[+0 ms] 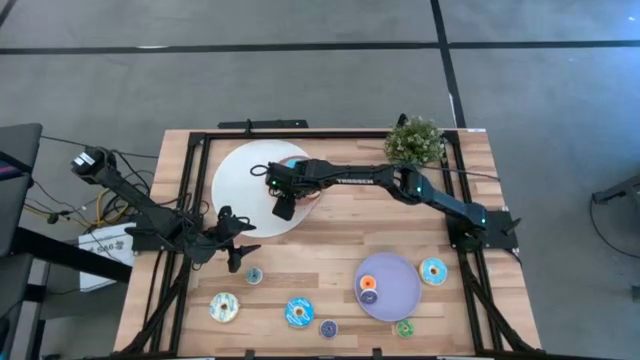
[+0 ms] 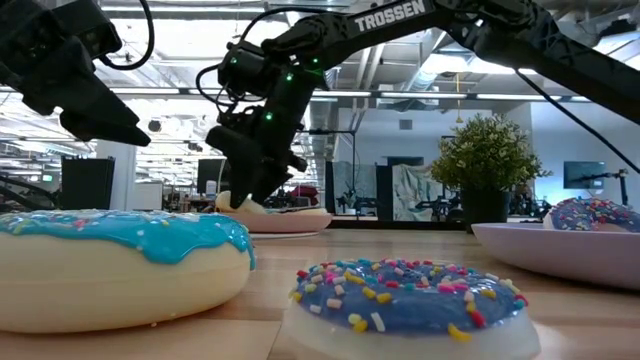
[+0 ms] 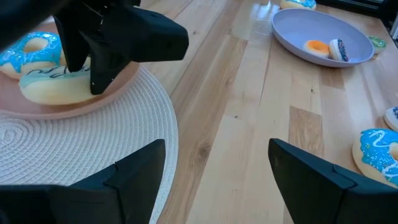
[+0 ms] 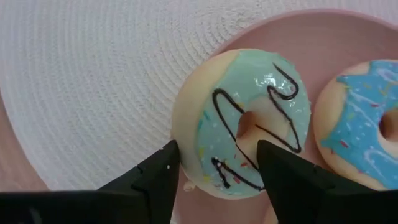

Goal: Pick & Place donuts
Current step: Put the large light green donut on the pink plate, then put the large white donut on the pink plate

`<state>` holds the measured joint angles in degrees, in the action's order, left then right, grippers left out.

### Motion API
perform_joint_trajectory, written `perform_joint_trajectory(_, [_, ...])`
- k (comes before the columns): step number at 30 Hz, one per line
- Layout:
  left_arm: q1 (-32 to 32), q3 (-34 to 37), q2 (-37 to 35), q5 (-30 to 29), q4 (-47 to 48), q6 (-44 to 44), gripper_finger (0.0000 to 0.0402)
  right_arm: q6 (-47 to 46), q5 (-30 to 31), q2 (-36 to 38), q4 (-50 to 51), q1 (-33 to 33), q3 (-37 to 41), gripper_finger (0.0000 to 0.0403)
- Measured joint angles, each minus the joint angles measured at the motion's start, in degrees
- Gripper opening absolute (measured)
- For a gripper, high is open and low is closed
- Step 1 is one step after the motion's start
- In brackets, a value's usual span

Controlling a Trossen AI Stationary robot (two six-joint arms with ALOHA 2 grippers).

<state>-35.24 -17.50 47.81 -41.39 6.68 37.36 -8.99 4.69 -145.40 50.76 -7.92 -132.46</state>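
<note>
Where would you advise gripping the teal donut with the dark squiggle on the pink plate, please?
Grip the teal donut across its outer rim, coming down from above with the right gripper. It lies tilted on the pink plate's rim, and the blue donut crowds one side, so probably set the fingers on the two free sides.

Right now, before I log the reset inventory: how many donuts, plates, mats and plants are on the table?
Donuts: 11
Plates: 2
Woven mat: 1
Potted plant: 1
Total: 15
</note>
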Motion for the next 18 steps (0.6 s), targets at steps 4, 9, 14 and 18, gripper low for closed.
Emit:
perform_joint_trajectory(4, [0.0,0.0,0.0,0.0,0.02,0.0,0.0279,0.0,-0.04,0.0,0.0,0.11,0.0,0.0195])
perform_joint_trajectory(9, [0.0,0.0,0.0,-0.01,0.04,0.0,0.0279,0.0,-0.11,0.74,0.23,0.06,0.08,0.0195])
perform_joint_trajectory(14, [0.02,0.02,0.02,-0.02,0.09,0.0,0.0279,0.31,-0.1,2.55,0.46,0.04,0.02,0.0202])
perform_joint_trajectory(18, [0.02,0.02,0.02,0.0,0.09,0.0,0.0279,0.42,-0.02,3.44,0.9,0.02,-0.02,0.0209])
